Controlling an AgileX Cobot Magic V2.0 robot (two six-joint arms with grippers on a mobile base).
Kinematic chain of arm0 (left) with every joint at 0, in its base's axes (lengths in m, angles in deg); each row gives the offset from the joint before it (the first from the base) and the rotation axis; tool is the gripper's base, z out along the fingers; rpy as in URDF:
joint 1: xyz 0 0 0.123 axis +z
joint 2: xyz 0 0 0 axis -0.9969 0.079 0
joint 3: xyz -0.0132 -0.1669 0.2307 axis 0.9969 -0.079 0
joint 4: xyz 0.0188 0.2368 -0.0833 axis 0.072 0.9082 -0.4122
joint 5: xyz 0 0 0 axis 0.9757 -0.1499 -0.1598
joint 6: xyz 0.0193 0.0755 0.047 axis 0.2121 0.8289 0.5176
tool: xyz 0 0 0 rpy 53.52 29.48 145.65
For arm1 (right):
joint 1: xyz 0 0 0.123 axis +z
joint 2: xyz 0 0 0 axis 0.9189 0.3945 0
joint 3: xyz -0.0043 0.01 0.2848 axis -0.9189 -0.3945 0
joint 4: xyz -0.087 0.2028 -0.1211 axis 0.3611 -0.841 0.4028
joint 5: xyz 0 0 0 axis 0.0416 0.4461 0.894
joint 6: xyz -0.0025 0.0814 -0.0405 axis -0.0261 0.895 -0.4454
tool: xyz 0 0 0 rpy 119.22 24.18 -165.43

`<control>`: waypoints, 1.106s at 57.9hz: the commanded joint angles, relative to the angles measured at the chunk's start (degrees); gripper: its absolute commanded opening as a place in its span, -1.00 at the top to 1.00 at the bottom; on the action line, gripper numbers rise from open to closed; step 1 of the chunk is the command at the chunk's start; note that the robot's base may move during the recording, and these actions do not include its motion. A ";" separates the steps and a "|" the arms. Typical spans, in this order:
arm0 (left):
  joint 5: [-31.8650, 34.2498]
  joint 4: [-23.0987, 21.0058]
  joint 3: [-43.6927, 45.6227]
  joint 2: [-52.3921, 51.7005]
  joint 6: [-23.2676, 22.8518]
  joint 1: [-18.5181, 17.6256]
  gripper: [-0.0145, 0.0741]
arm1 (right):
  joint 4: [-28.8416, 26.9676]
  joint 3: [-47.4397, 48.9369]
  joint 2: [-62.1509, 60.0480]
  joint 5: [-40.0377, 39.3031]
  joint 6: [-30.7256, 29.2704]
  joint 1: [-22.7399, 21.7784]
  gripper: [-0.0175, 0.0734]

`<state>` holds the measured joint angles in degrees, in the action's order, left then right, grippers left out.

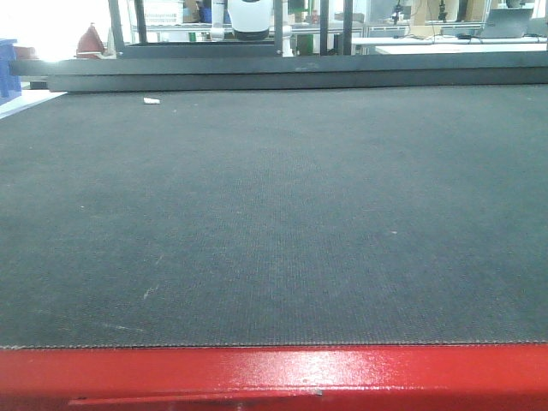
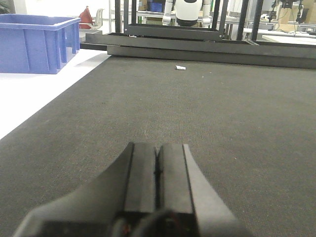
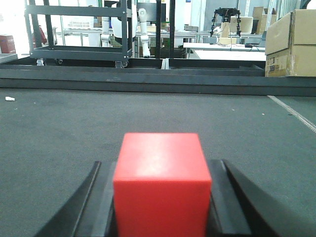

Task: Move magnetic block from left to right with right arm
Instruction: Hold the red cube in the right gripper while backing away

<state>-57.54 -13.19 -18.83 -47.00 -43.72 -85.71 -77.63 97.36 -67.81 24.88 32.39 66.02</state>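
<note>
At the dark tabletop [image 3: 59, 128], clamping the magnetic block [image 3: 162, 173] in the right claw [image 3: 162, 200], holding the left claw [image 2: 157, 173] pressed together and empty, apparently with grasping done, placing rightward not yet done.

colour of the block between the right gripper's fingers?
Plain bright red. The magnetic block shows best in the right wrist view.

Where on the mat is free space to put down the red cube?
Almost all of the dark mat is bare, from the red front edge to the dark rail. Only a white scrap lies far back left. Nowhere is crowded.
</note>
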 commanded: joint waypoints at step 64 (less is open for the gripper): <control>4.46 -0.15 -0.39 -0.63 -0.41 -0.27 0.96 | 0.39 1.65 0.44 -5.19 -0.66 -0.31 -0.11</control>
<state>-57.54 -13.19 -18.83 -47.00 -43.72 -85.71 -77.63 97.27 -67.84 24.88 32.39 66.02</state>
